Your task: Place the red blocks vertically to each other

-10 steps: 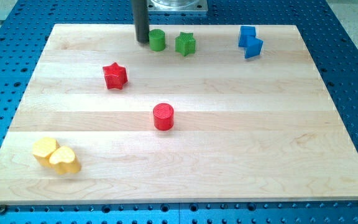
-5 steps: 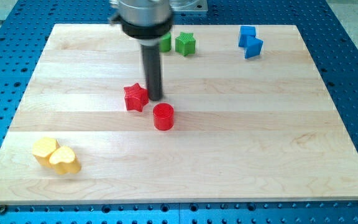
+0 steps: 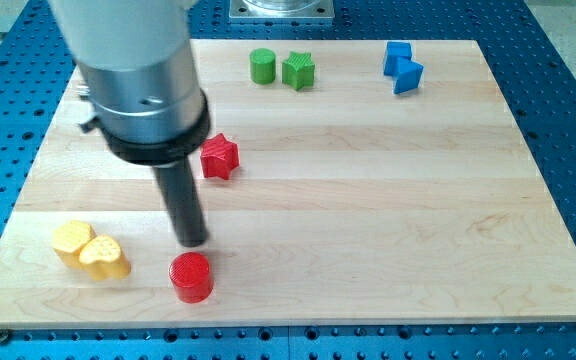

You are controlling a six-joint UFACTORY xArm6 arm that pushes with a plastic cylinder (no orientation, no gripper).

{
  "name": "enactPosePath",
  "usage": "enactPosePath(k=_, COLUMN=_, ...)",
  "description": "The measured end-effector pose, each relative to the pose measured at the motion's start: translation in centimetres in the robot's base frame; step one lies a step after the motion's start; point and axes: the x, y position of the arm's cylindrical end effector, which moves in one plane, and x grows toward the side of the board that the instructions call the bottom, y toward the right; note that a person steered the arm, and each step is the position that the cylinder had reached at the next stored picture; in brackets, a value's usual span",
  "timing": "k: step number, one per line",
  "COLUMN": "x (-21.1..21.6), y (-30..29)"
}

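Observation:
A red star block [image 3: 219, 157] lies left of the board's middle. A red cylinder block [image 3: 191, 277] stands near the view's bottom, below and slightly left of the star. My tip [image 3: 194, 241] rests on the board just above the cylinder, with a small gap between them. The rod rises to a large grey arm body at the view's upper left, which hides part of the board.
Two yellow blocks [image 3: 89, 250] sit together at the bottom left. A green cylinder [image 3: 262, 66] and a green star [image 3: 298, 71] stand at the top middle. Two blue blocks [image 3: 402, 67] touch at the top right. The wooden board [image 3: 388, 220] lies on a blue perforated table.
The red star went right and down, then stayed. The red cylinder has slid down and left towards the board's bottom edge. My tip came from the top edge to just above the cylinder.

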Motion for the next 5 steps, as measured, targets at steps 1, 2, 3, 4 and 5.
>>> enactPosePath(k=1, x=0.6, y=3.6)
enactPosePath(k=2, x=-0.2, y=-0.9)
enactPosePath(k=3, x=2.8, y=-2.3)
enactPosePath(k=4, x=5.2, y=-2.2)
enactPosePath(k=5, x=5.3, y=-3.1)
